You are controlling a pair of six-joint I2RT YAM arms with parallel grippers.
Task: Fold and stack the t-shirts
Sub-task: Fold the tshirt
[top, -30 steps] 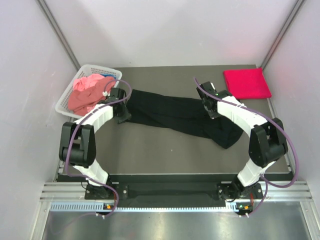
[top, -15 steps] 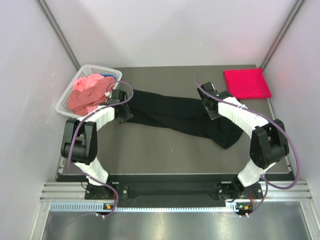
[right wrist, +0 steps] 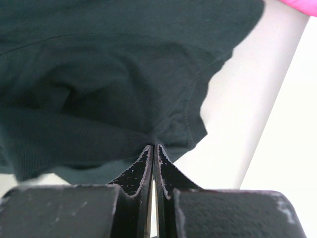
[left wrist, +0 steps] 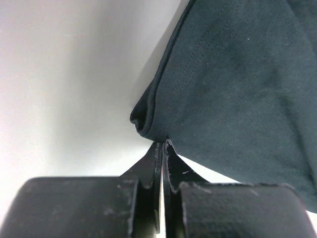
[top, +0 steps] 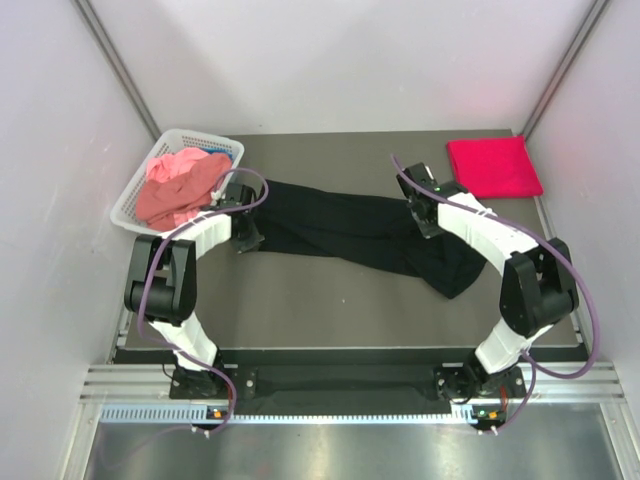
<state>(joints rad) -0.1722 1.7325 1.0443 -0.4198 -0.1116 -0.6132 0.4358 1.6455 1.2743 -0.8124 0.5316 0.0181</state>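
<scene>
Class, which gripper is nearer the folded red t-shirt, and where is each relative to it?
Right. The right gripper pinches the black t-shirt just left of the folded red t-shirt; the left gripper is far across, by the white basket.

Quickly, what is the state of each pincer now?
Left pincer: closed on the black t-shirt.
Right pincer: closed on the black t-shirt.

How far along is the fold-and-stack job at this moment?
Done: the red t-shirt lies folded at the far right corner. In hand: the black t-shirt, unfolded, stretched between the left gripper and right gripper, both shut on its edges. Left: folding it, plus the pink t-shirt bunched in the basket.
</scene>
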